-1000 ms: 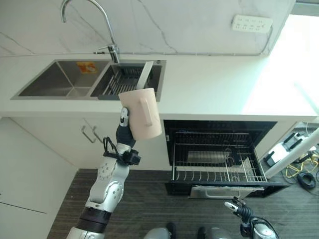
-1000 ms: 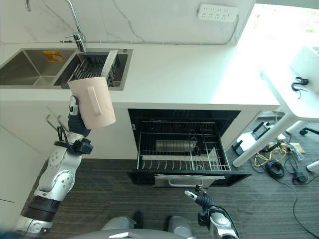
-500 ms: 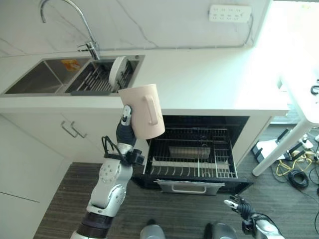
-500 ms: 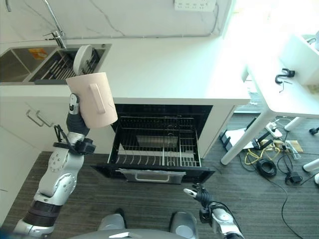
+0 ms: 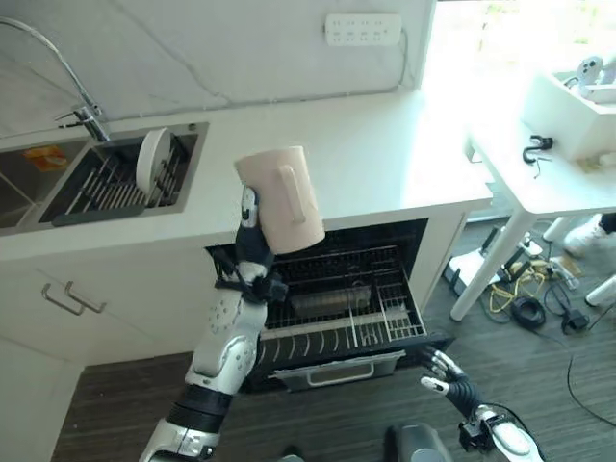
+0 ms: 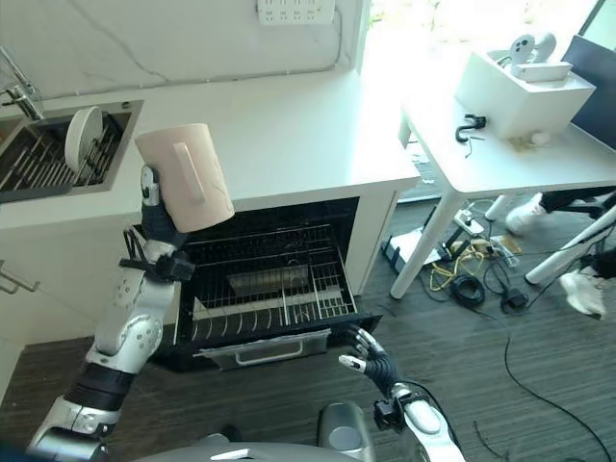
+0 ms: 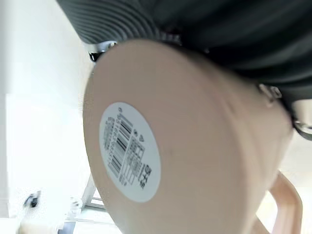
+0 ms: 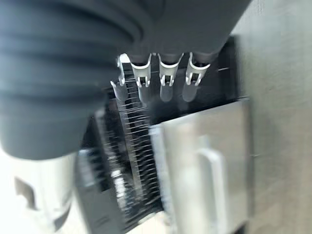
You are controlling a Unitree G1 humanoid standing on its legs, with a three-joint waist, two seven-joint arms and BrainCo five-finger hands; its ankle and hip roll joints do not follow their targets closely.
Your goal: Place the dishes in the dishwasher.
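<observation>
A pale pink cup (image 5: 282, 197) with a handle is held up in front of the counter, above the open dishwasher (image 5: 337, 308). My left hand (image 5: 252, 231) is shut on the cup from behind and below. The cup's base carries a barcode sticker (image 7: 129, 151) in the left wrist view. The dishwasher's wire rack (image 6: 269, 289) is pulled out and holds a metal tray. Low down, my right hand (image 6: 366, 354) hangs open near the drawer's front corner, its fingers (image 8: 165, 80) straight and apart from the drawer's front handle (image 8: 209, 170). A white plate (image 5: 152, 159) stands in the sink rack.
The sink (image 5: 106, 178) with its tap (image 5: 82, 106) lies at the left of the white counter (image 5: 385, 164). A white table (image 6: 500, 144) with a white box (image 6: 525, 77) stands at the right, with cables on the floor under it. A person's shoes (image 6: 525, 212) show beside it.
The camera has swung to the right, so the sink has slid left and the white table has come into sight. The cup stays raised in my left hand. My right hand's fingers now show more fully.
</observation>
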